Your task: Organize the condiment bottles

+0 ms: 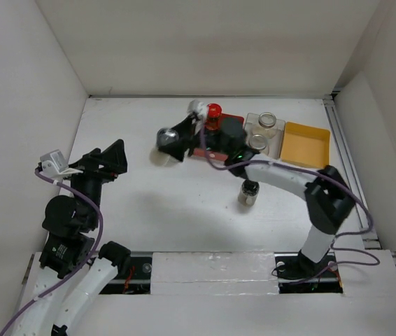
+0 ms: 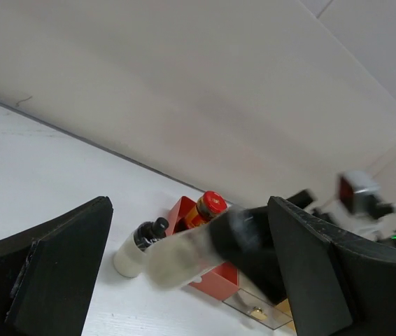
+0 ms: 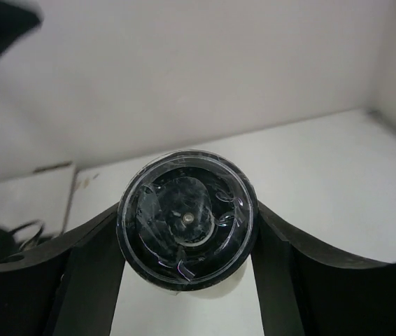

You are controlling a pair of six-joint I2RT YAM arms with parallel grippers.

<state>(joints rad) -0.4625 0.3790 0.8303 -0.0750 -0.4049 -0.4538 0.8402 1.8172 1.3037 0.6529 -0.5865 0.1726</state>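
Note:
My right gripper [image 1: 175,140] reaches left past the red tray [image 1: 220,148] and is shut on a round jar [image 1: 166,136] with a silvery end. In the right wrist view the jar [image 3: 186,227] fills the gap between the fingers. It is a blur in the left wrist view [image 2: 184,255]. A white shaker with a black knob cap [image 1: 160,157] stands just below it, also visible in the left wrist view [image 2: 131,253]. A red-lidded bottle [image 1: 214,112] stands in the red tray. My left gripper [image 1: 108,161] is open and empty, well to the left.
A clear tray [image 1: 276,137] holds two clear round jars [image 1: 268,120]. A yellow tray [image 1: 306,143] lies to its right. A dark jar [image 1: 248,192] stands alone on the table beside my right forearm. White walls enclose the table.

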